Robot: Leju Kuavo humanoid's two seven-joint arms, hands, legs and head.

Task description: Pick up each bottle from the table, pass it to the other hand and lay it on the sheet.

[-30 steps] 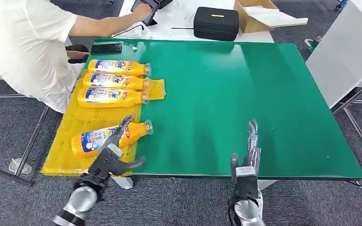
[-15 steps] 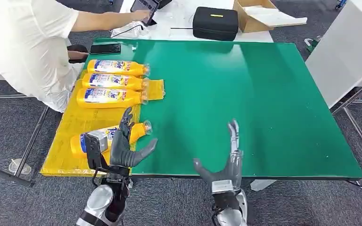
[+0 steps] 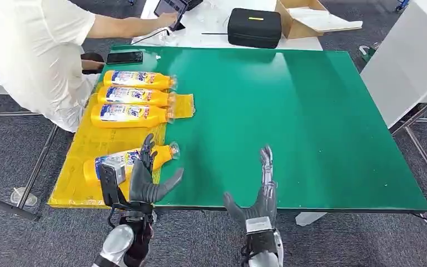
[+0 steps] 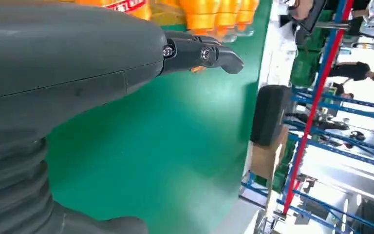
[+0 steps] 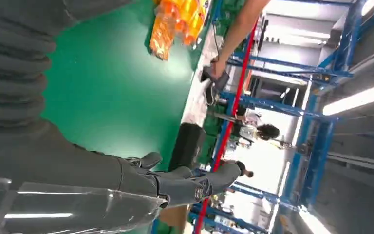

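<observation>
Several orange bottles lie on the yellow sheet at the table's left side: three in a row at the back, and one nearer bottle lying slantwise. My left hand is raised in front of that nearer bottle, fingers spread, holding nothing. My right hand stands upright at the table's front edge, fingers apart and empty. The orange bottles and my left hand's fingers show in the left wrist view. The right wrist view has the bottles far off.
A person in a white shirt stands at the back left, reaching to a device beyond the green table. A phone, a black case and a cardboard box lie at the back.
My left hand has risen with fingers spread. My right hand turned palm-in and drifted left along the front edge.
</observation>
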